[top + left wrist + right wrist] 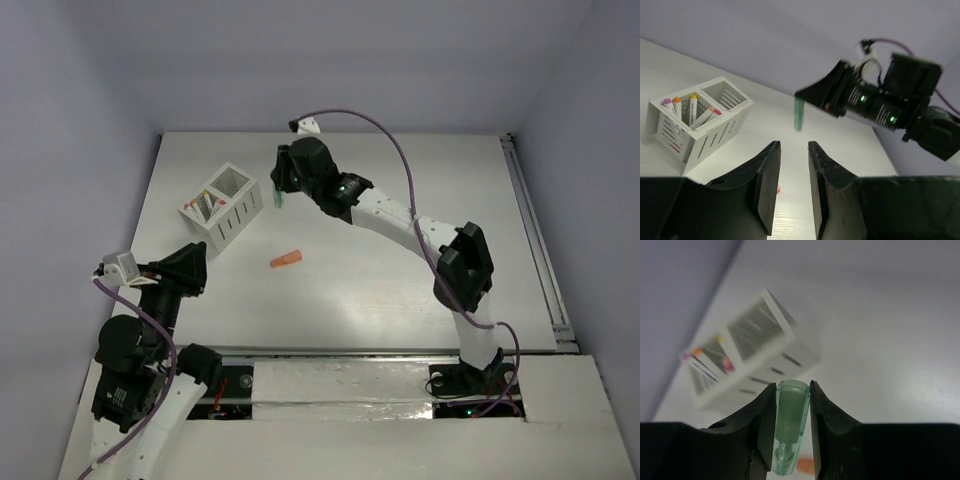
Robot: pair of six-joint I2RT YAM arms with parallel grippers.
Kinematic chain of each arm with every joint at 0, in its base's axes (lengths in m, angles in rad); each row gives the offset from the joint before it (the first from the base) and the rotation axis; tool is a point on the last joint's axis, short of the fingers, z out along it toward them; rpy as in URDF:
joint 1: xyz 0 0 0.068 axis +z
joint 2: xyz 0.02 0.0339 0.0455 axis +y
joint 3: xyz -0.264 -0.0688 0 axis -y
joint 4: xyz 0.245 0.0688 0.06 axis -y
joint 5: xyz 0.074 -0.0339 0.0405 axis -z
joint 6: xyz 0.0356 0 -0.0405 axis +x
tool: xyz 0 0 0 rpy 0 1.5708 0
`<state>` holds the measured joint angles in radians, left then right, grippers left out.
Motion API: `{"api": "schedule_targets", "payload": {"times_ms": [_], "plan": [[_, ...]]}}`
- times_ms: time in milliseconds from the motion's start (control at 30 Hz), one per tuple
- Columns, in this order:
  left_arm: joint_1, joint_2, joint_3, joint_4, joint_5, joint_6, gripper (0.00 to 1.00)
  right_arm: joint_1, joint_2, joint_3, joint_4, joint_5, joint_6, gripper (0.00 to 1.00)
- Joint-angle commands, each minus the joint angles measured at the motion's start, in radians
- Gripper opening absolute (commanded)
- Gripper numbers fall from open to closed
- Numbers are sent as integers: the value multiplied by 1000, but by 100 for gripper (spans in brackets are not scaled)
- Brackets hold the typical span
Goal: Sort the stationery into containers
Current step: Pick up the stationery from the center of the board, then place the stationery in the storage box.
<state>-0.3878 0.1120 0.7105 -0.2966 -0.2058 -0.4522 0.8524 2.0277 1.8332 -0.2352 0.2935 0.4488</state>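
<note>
From above we see the right gripper (278, 196) clamping the mint-green piece (277, 202) in the air just beside the white box (235, 222), the orange piece (287, 261) lying on the table (400, 280). In our left wrist view the left gripper (793, 146) gapes with nothing between its jaws, and five pens (692, 107) stand in one compartment of the box; the right wrist view shows the mint-green piece pinched between both fingers (765, 410)

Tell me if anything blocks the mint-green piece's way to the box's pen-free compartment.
Nothing visible does. The right end effector holds the stubby mint-green piece aloft beside the white slotted two-compartment box, whose pen-free compartment is open on top.
</note>
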Motion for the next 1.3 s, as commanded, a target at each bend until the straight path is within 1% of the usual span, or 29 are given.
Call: {"api": "schedule_targets", "payload": {"times_ms": [0, 67, 100, 167, 200, 233, 333, 367, 467, 600, 800, 967, 1100, 1267], "plan": [[-10, 23, 7, 36, -67, 40, 25, 10, 77, 196, 186, -54, -33, 3], [-10, 32, 12, 33, -76, 44, 26, 10, 120, 247, 227, -66, -25, 3], [-19, 38, 15, 33, -86, 50, 26, 10, 161, 268, 314, -86, -12, 3], [-19, 44, 23, 27, -121, 60, 26, 10, 209, 328, 414, -108, -7, 3], [-28, 51, 24, 18, -138, 58, 26, 10, 267, 354, 437, -123, -4, 3], [-28, 60, 24, 13, -151, 56, 26, 10, 301, 423, 456, -129, -9, 3], [-39, 81, 23, 14, -142, 58, 26, 10, 429, 536, 488, -145, -21, 3], [-48, 83, 21, 14, -142, 60, 26, 10, 449, 578, 503, -151, -25, 3], [-57, 87, 21, 14, -149, 60, 26, 10, 508, 616, 580, -186, -45, 4], [-57, 103, 18, 14, -150, 60, 26, 10, 552, 643, 585, -192, -94, 5], [-57, 124, 17, 11, -155, 53, 25, 10, 569, 587, 642, -251, -99, 8], [-57, 129, 15, 8, -159, 50, 25, 10, 603, 639, 632, -218, -91, 7], [-57, 132, 14, 8, -159, 50, 25, 10, 617, 653, 675, -177, -87, 7], [-57, 132, 14, 7, -164, 50, 25, 10, 684, 715, 680, -148, -119, 7]]}}
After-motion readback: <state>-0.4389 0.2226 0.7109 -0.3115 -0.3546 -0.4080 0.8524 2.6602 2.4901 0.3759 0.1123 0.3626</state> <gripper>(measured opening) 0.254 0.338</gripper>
